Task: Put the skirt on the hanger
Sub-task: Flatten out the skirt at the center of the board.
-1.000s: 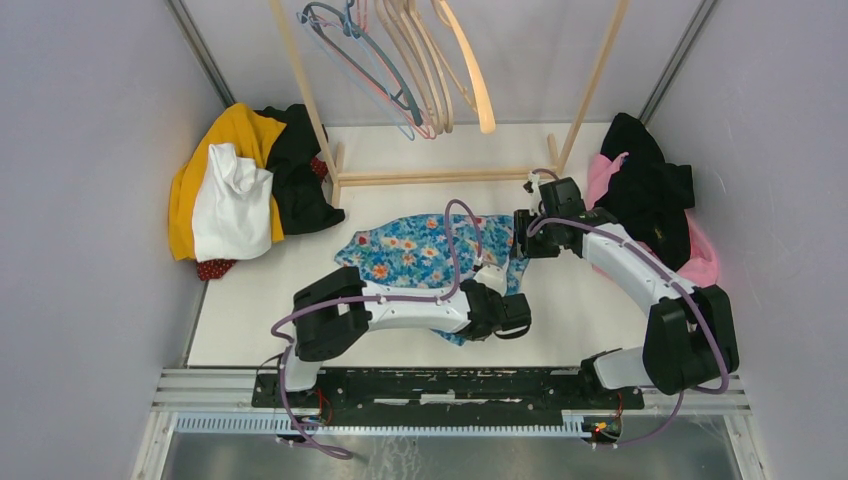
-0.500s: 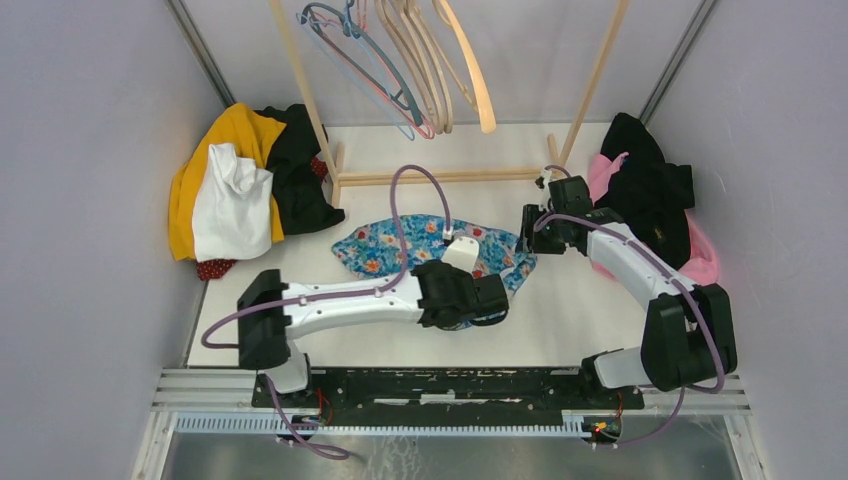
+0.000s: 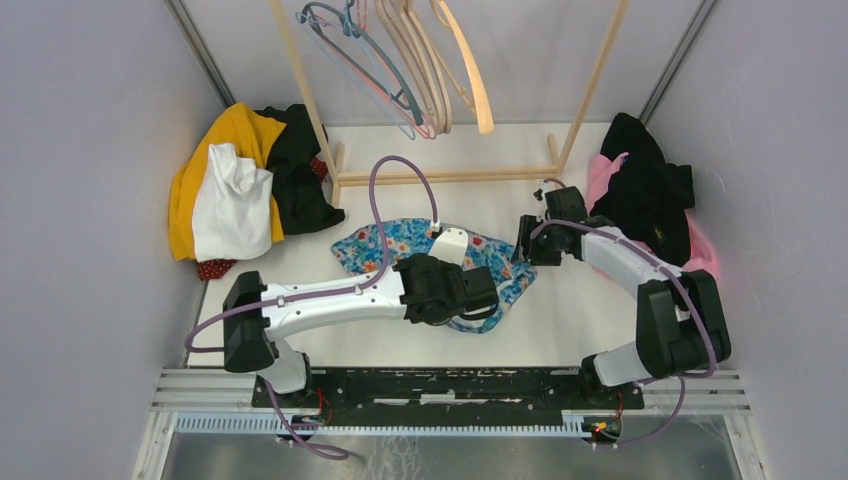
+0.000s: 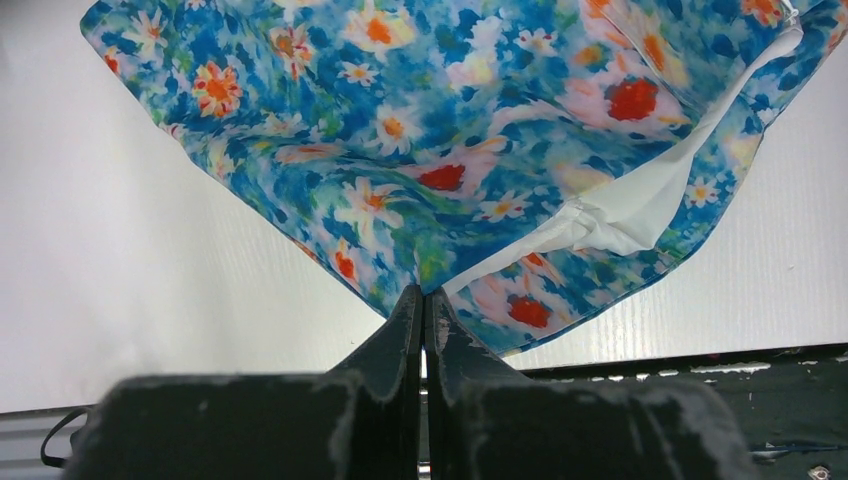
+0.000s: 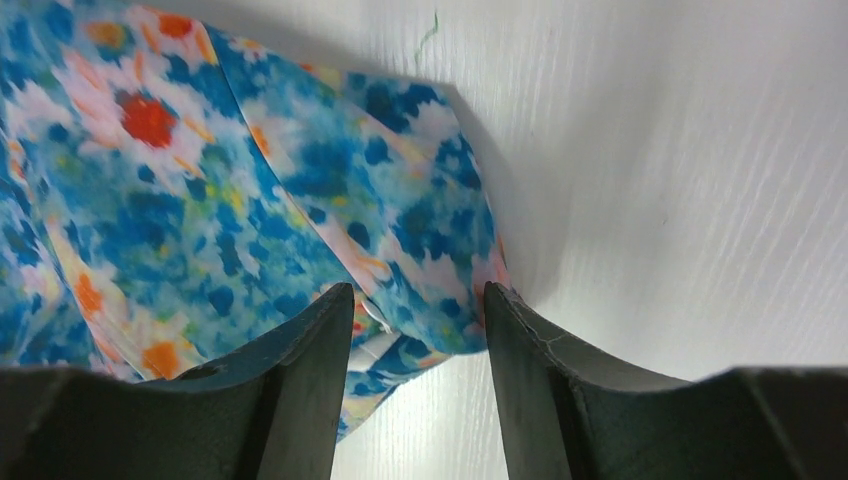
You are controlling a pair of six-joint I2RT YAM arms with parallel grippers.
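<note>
The blue floral skirt [image 3: 400, 244] lies bunched on the white table in the middle. My left gripper [image 3: 478, 303] is shut on the skirt's near edge; in the left wrist view the fabric [image 4: 450, 150] runs up from the pinched fingertips [image 4: 422, 296] and shows white lining. My right gripper [image 3: 524, 250] is open at the skirt's right corner; in the right wrist view the cloth [image 5: 250, 190] sits between the spread fingers [image 5: 320, 330]. Several hangers [image 3: 440, 70] hang on the wooden rack [image 3: 440, 176] at the back.
A pile of yellow, white and black clothes [image 3: 240, 185] lies at the back left. A black and pink pile [image 3: 655, 195] lies at the right. The rack's wooden base bar runs just behind the skirt.
My left arm has swung left and pulled the skirt's near edge with it, bunching the cloth. My right gripper has stayed at the skirt's right corner.
</note>
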